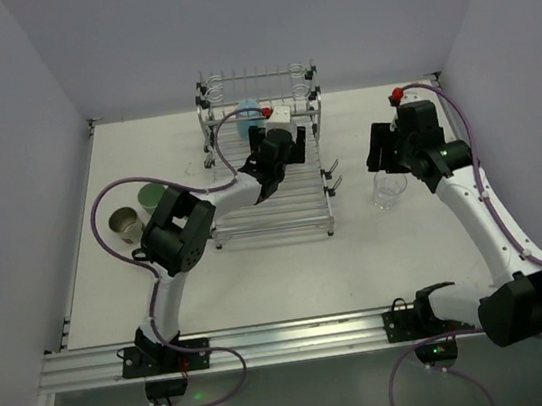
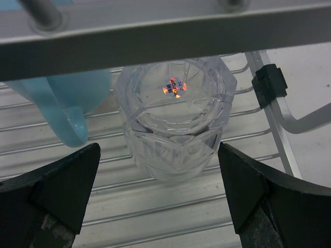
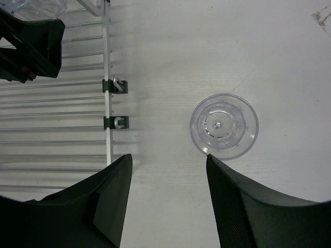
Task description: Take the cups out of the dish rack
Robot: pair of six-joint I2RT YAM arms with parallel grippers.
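Note:
The chrome dish rack [image 1: 270, 198] stands at mid table. A clear tumbler [image 2: 176, 119] stands upside down on its slats, with a light blue cup [image 2: 67, 103] just left of it. In the top view the tumbler [image 1: 280, 115] and the blue cup [image 1: 248, 110] sit at the rack's back rail. My left gripper [image 2: 159, 155] is open, its fingertips either side of the tumbler's near end, not touching; it hovers over the rack [image 1: 287, 137]. My right gripper [image 3: 168, 160] is open and empty above the table, beside a second clear tumbler [image 3: 223, 125] standing upright right of the rack [image 1: 388, 189]. No dark teal mug shows.
A pale green cup [image 1: 154, 196] and a metallic cup [image 1: 125, 223] stand on the table left of the rack. The rack's right edge with two black clips [image 3: 115, 85] lies left of my right gripper [image 1: 382, 152]. White walls enclose the table on three sides.

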